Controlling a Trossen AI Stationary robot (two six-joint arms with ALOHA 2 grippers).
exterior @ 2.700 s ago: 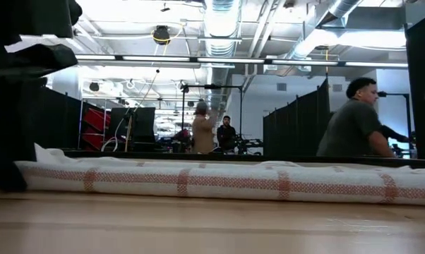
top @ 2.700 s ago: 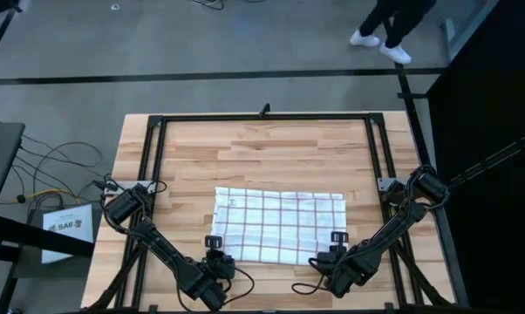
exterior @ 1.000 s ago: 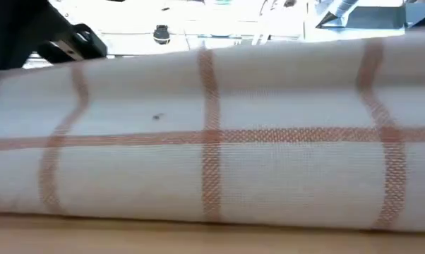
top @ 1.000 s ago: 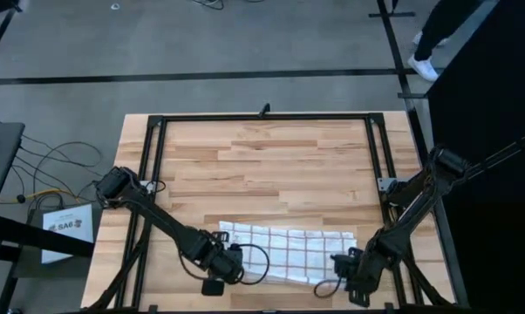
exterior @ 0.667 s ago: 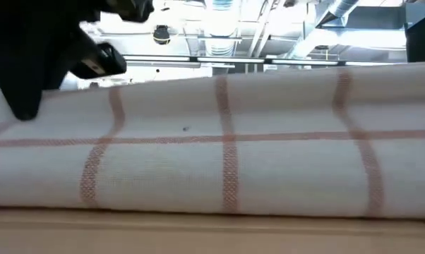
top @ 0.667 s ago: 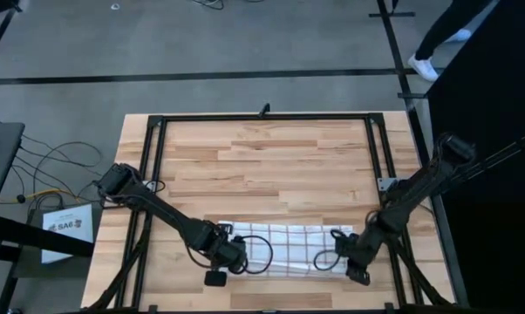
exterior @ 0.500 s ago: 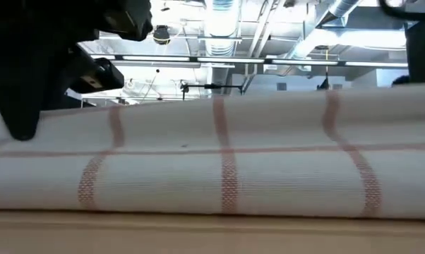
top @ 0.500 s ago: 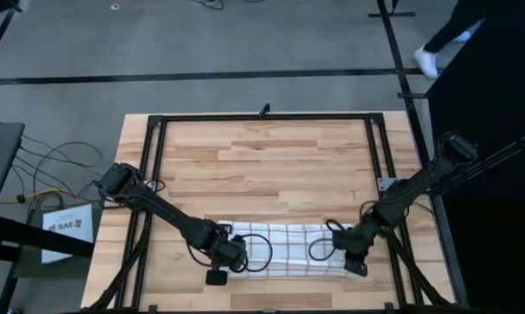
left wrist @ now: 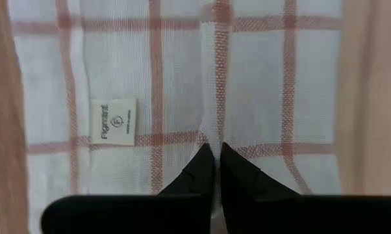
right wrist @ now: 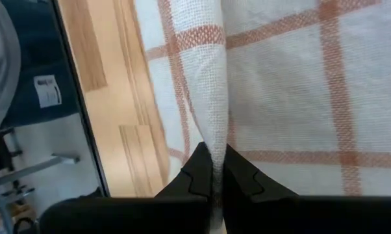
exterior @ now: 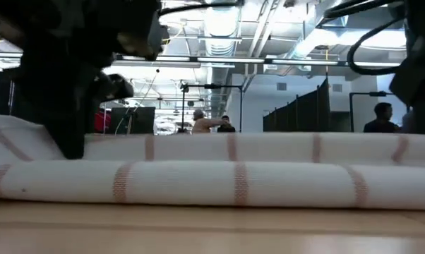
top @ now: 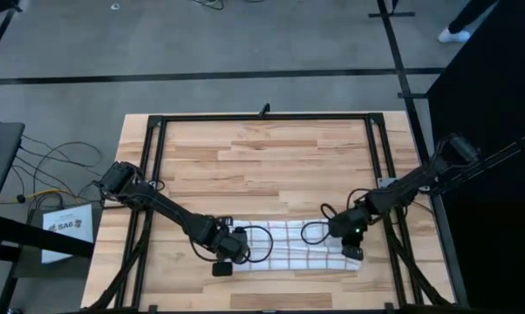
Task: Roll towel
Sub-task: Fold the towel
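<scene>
The towel, white with a thin reddish grid, lies as a narrow strip across the table's near half. In the low view its near side is a rounded roll, with a second layer behind and above it. My left gripper is shut on the strip's left end. My right gripper is shut on its right end. A small cloth label shows on the towel beside my left gripper. My right gripper shows near the towel's side edge, with bare wood beyond it. My left gripper pinches a raised ridge of cloth between its two fingers, near the towel's left end. The fingers come from above, pointing down. The ridge runs away from the fingertips, and the cloth on either side lies on the table. My right gripper pinches a raised fold of cloth between its two fingers, close to the towel's right edge. The fingers come from above, pointing down. The fold stands up from the cloth around it, which rests on the table.
A black metal frame runs around the wooden table top. Arm cables loop over the towel. Bare wood lies beyond the towel toward the far edge. People stand in the room behind the table.
Both grippers have moved from near the table's near edge toward its far edge, staying shut on the towel. The cloth they held up in front of the low camera has come down and folded over. The strip is now narrower, with a rounded roll along its near side.
</scene>
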